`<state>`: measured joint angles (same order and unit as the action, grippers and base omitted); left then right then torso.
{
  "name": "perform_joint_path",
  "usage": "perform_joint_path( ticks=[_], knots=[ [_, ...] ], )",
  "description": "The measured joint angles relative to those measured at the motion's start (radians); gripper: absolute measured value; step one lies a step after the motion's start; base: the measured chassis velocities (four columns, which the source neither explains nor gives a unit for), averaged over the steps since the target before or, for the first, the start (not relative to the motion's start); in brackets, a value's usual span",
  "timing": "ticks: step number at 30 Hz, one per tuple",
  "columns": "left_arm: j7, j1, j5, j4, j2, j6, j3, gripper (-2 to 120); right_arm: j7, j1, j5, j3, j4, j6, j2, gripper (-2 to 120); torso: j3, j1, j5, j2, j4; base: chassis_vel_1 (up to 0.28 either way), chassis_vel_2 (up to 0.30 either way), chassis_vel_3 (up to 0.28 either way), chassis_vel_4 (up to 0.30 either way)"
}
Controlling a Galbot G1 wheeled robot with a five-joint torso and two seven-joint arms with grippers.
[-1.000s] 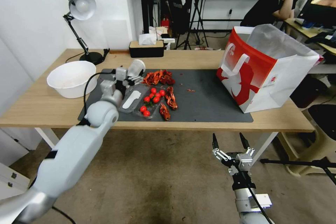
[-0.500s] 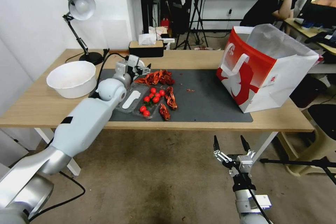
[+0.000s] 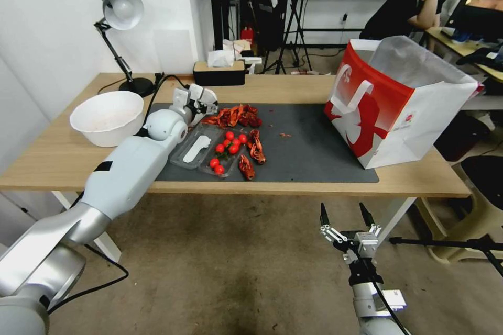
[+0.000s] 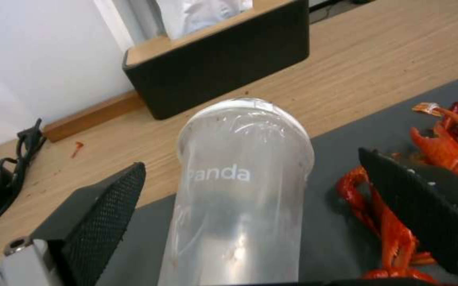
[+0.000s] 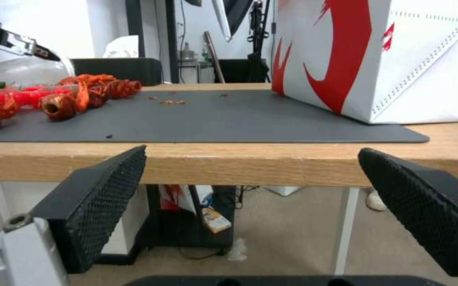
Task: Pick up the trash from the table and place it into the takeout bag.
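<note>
Straddling a translucent plastic cup, the left gripper had its two black fingers spread wide, one on each side of the cup and neither touching it — the cup lay on its side between them with its open end toward the black tissue box, the word "panda" readable on its wall. Just beside the far finger lay red crayfish shells on the dark grey mat. From the head camera, the left gripper sat at the mat's rear left corner, its arm reaching across the tabletop from the near left. Next to it on the mat were a clear plastic tray with cherry tomatoes and more crayfish shells. A white bowl stood on the bare wood to the left, with a desk lamp behind it. The takeout bag — red and white, mouth open, silvery lining showing — stood upright at the mat's right end, well apart from the cup. The right gripper hung below the tabletop's front edge, fingers wide apart and holding nothing.
</note>
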<state>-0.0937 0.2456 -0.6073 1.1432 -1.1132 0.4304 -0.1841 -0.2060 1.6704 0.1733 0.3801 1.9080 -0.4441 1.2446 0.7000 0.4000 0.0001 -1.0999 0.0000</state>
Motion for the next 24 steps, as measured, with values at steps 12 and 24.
perform_joint_path(
  ticks=[12,24],
  knots=[
    [0.042,-0.061,-0.01,-0.101,-0.04,0.038,-0.036,100,0.001,-0.001,0.005,-0.001,-0.003,-0.005,-0.01,100,0.0,0.0,0.0,0.0,-0.0001,0.0,0.0,0.0,0.0],
    [0.059,-0.085,-0.012,-0.141,-0.049,0.061,-0.046,88,0.001,-0.004,0.006,-0.004,-0.008,-0.005,-0.009,100,0.0,0.0,-0.0001,0.0,0.0001,0.0,0.0,0.0,0.0]
  ],
)
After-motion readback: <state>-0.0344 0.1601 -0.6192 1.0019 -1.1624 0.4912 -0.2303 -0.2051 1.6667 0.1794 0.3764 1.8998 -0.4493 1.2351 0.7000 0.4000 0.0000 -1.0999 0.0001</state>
